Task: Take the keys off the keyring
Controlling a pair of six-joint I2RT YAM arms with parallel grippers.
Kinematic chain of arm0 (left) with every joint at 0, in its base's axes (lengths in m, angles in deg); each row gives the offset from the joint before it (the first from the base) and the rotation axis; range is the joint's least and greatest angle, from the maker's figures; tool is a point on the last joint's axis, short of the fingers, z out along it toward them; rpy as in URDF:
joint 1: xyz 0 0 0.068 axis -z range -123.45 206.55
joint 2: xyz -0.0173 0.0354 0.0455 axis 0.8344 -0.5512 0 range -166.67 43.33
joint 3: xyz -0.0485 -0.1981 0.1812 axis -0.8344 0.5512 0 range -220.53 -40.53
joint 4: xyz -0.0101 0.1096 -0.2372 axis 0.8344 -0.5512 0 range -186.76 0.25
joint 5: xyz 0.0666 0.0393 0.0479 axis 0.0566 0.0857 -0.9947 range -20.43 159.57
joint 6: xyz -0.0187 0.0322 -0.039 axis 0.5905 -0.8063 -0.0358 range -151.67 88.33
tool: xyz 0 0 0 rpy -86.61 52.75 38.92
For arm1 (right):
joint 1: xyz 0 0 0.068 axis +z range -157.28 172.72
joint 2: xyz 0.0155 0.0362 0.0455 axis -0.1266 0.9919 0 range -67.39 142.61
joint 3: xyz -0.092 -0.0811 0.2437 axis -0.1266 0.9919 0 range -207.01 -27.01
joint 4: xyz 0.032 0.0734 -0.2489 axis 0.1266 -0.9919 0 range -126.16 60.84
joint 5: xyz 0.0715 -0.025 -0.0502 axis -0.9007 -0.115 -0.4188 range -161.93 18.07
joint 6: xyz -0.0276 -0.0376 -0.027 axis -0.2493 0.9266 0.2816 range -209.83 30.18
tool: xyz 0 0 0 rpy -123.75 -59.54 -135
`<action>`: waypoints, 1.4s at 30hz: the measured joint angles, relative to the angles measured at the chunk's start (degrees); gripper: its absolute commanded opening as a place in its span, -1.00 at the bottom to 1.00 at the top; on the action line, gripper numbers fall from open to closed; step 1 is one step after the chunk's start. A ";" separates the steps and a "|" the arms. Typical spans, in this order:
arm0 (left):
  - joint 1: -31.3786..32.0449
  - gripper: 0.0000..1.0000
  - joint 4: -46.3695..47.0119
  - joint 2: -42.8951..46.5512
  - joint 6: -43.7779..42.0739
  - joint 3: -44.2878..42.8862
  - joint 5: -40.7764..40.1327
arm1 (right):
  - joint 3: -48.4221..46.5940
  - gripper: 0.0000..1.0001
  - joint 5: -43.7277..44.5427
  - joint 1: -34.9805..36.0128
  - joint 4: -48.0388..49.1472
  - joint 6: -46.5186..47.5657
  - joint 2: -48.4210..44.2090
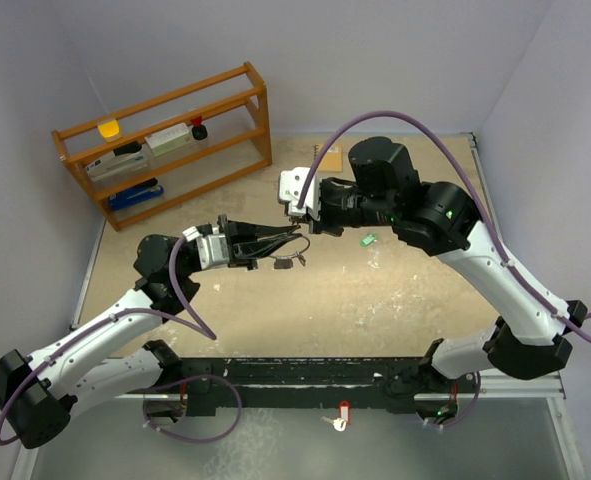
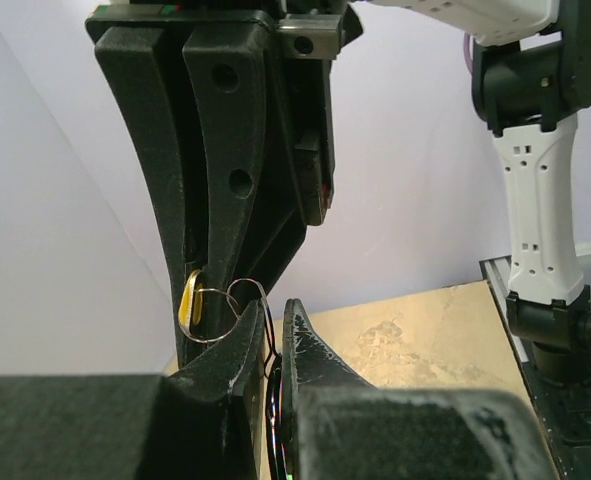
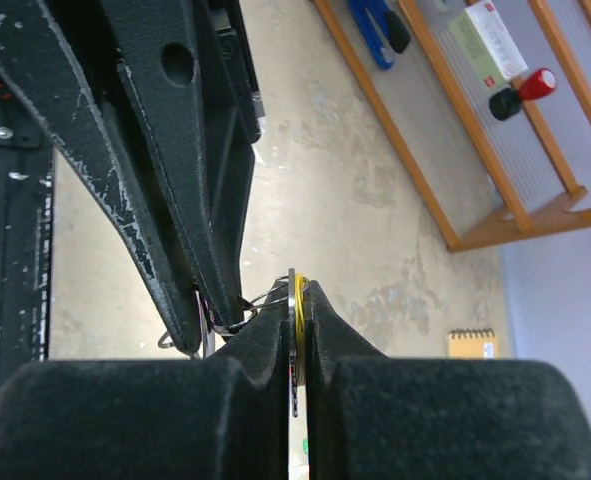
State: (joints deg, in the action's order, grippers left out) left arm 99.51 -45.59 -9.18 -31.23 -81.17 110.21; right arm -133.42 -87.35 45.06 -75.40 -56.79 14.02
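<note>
Both grippers meet in mid-air over the table's middle. My left gripper [image 1: 275, 247] [image 2: 273, 315] is shut on the keyring [image 2: 220, 310] [image 3: 237, 315], a cluster of thin silver wire loops pinched between its tips. My right gripper [image 1: 300, 228] [image 3: 297, 285] is shut on the brass-gold key [image 2: 188, 298] [image 3: 300, 287], seen edge-on between its pads and still threaded on a loop. The two pairs of fingers almost touch. The green key [image 1: 368, 239] lies loose on the table below the right forearm.
A wooden shelf [image 1: 165, 140] [image 3: 495, 150] with small items stands at the back left. A tan spiral notebook [image 1: 330, 157] [image 3: 472, 343] lies at the back. A red-and-white tag [image 1: 344, 413] sits by the arm bases on the near rail.
</note>
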 measured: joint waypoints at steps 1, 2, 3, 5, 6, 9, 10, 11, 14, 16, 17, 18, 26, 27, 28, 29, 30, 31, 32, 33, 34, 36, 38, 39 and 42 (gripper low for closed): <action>0.00 -1.00 0.35 0.02 0.11 -0.13 0.57 | -1.11 -1.00 -1.33 -0.39 -1.29 0.24 0.48; 0.00 -1.00 0.59 0.00 0.35 -0.20 0.85 | -2.29 -1.00 -2.73 -0.92 -2.58 0.50 1.16; 0.00 -1.00 0.63 0.00 0.42 -0.31 1.05 | -3.74 -1.00 -4.17 -1.57 -4.28 0.66 2.03; 0.00 -1.00 0.61 -0.09 0.42 -0.39 1.07 | -5.99 -1.00 -6.60 -2.71 -6.95 0.85 3.69; 0.00 -1.00 0.35 -0.20 0.35 -0.39 1.01 | -6.88 -0.99 -7.72 -3.37 -8.41 0.90 4.50; 0.00 -1.00 -3.65 -1.05 -1.88 -1.14 1.07 | -7.19 -0.90 -9.49 -5.09 -11.61 0.96 5.81; 0.02 -1.00 -5.27 -1.44 -2.71 -1.53 1.09 | -6.82 -0.90 -9.64 -5.55 -12.09 0.94 5.97; 0.02 -1.00 -6.95 -2.01 -3.48 -2.10 1.09 | -6.14 -0.91 -9.70 -6.03 -12.44 0.94 6.03; 0.26 -1.00 -9.97 -3.87 -5.29 -3.39 1.18 | -3.61 -1.00 -9.90 -7.06 -12.83 0.90 5.95; 0.35 -1.00 -11.28 -4.87 -6.25 -3.39 1.18 | -1.42 -1.00 -9.99 -7.56 -12.31 0.85 5.33; 0.42 -1.00 -12.02 -5.18 -6.60 -3.39 1.18 | 0.07 -1.00 -10.40 -7.85 -11.65 0.87 4.59; 0.57 -1.00 -12.68 -5.42 -7.06 -3.39 1.16 | 1.36 -1.00 -11.17 -8.02 -11.02 0.92 3.93; 2.29 -1.00 -10.51 -5.22 -9.01 -3.39 1.09 | 10.99 -0.20 -17.64 -9.25 -1.84 0.68 -4.02; 2.51 -1.00 -9.79 -5.07 -8.98 -3.39 1.20 | 11.63 -0.05 -17.46 -9.18 -0.24 0.22 -5.03; 2.86 -1.00 -8.57 -4.83 -8.98 -3.41 1.44 | 12.17 0.07 -17.29 -9.16 1.33 -0.31 -5.75; 3.32 -1.00 -6.75 -4.50 -9.11 -3.43 1.70 | 12.96 0.16 -16.44 -9.07 3.48 -0.66 -6.58; 3.85 -1.00 -4.20 -4.02 -9.22 -3.65 1.57 | 13.99 0.25 -15.45 -9.05 4.81 -1.25 -7.30; 4.26 -1.00 -2.05 -3.19 -9.55 -3.85 1.55 | 15.13 0.30 -14.21 -9.01 5.92 -1.79 -7.93; 4.37 -1.00 -0.15 -2.40 -9.66 -4.02 1.42 | 16.15 0.34 -13.33 -8.94 6.29 -2.29 -8.26; 4.37 -1.00 1.90 -1.36 -9.79 -4.15 1.07 | 17.00 0.36 -12.13 -8.83 6.51 -2.73 -8.46; 4.37 -1.00 3.76 -0.37 -10.12 -4.26 0.61 | 17.64 0.37 -11.15 -8.83 6.56 -3.06 -8.55; 4.37 -1.00 6.69 1.07 -10.64 -4.28 -0.37 | 18.16 0.37 -9.68 -8.83 6.36 -3.52 -8.61; 4.37 -1.00 8.37 1.55 -11.13 -4.28 -0.87 | 18.16 0.37 -9.07 -8.76 6.43 -3.91 -8.85; 4.37 -1.00 8.92 1.55 -11.39 -4.28 -1.03 | 18.16 0.37 -8.44 -8.76 6.56 -4.11 -9.16; 4.35 -1.00 8.79 1.18 -12.13 -4.28 -1.22 | 18.64 0.36 -6.62 -8.76 7.43 -4.42 -10.43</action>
State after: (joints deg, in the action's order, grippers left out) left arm 103.86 -36.81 -8.00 -43.36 -85.46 108.99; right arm -114.78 -93.98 36.30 -67.97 -61.20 3.59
